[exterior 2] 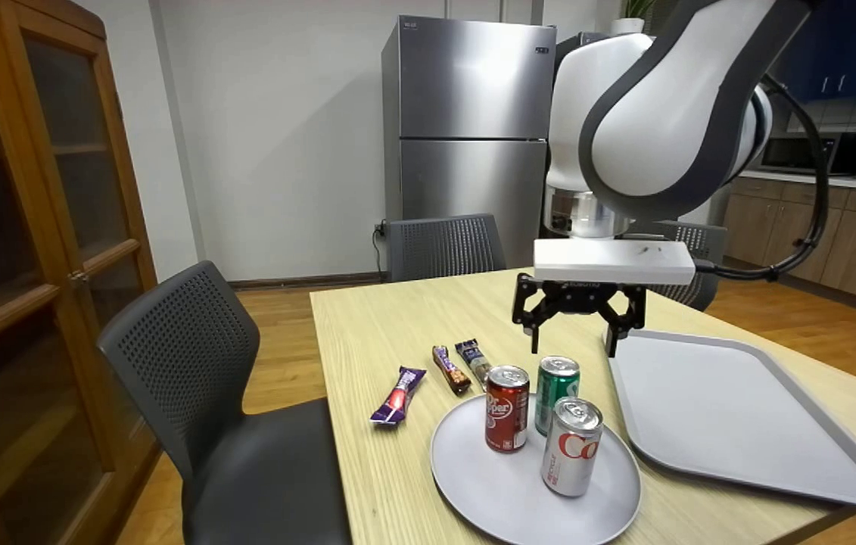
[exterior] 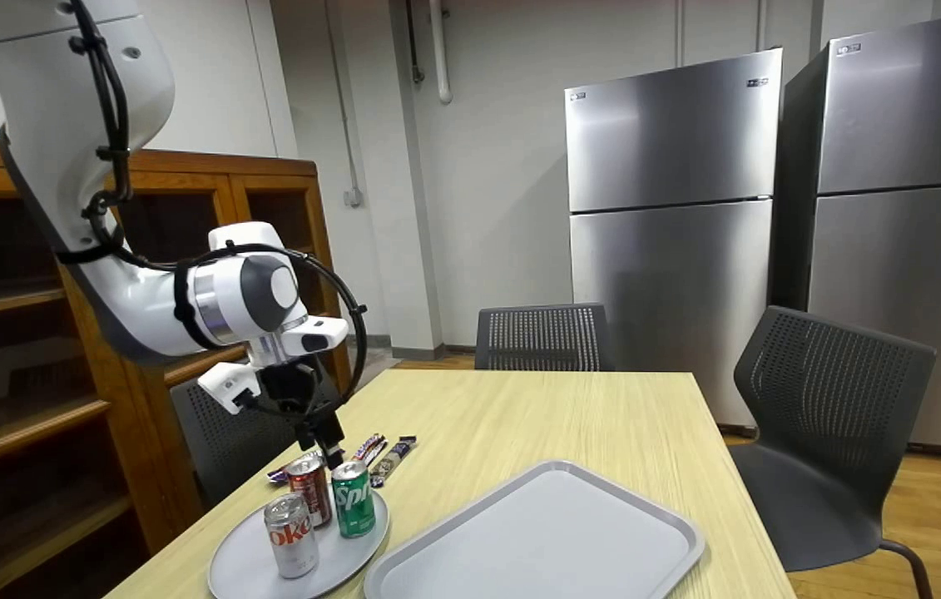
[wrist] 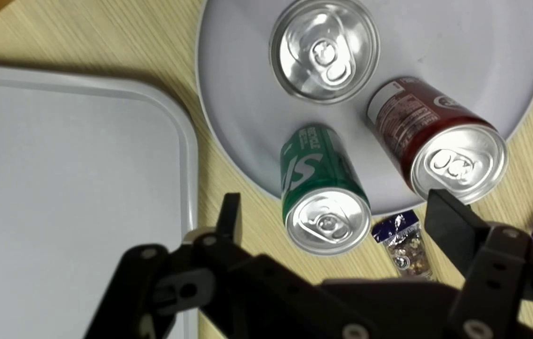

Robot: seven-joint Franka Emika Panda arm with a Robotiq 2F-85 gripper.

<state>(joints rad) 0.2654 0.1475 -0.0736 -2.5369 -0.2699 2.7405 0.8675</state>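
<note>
Pincer (exterior 2: 573,353), spread wide, points down near the green can (exterior 2: 555,387), its arm (exterior 2: 655,144) bent overhead.

arm (exterior: 83,158): bent, sloping downward | wrist (exterior: 225,291): turned down | gripper (exterior 2: 573,353): pointing down, spread wide apart

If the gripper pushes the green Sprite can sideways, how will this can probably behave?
The green Sprite can stands upright and is taller than wide, so it may tip if pushed high. Should it fall, its round body would probably roll across the round grey plate. Its smooth metal surface may also be somewhat slippery.
</note>
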